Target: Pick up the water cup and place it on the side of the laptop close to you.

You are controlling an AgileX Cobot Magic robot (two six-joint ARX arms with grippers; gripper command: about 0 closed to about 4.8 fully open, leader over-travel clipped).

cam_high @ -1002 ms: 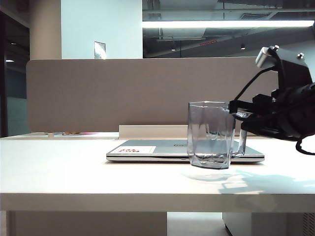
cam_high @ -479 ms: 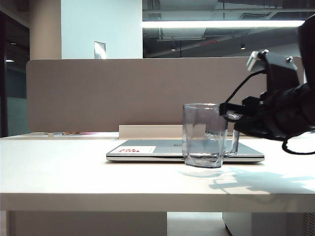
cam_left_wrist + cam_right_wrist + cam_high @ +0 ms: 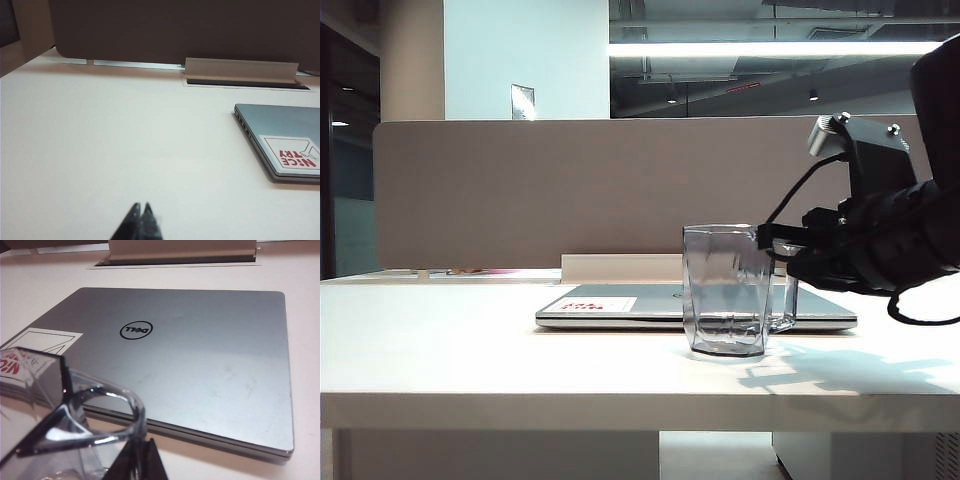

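Water cup (image 3: 724,289) stands upright on the white table (image 3: 470,350), on the near side of the closed laptop (image 3: 620,306) and in front of its right half, base at or just above the tabletop; contact cannot be confirmed. Right gripper (image 3: 782,248) reaches in from the right with its jaws clamped on the cup's squared handle (image 3: 107,407), while the left gripper (image 3: 140,216) hangs low over bare table left of the laptop, fingers pressed together and holding nothing. Behind the laptop, whose lid carries a white sticker (image 3: 597,304) with red print, a brown partition (image 3: 540,190) closes off the desk.
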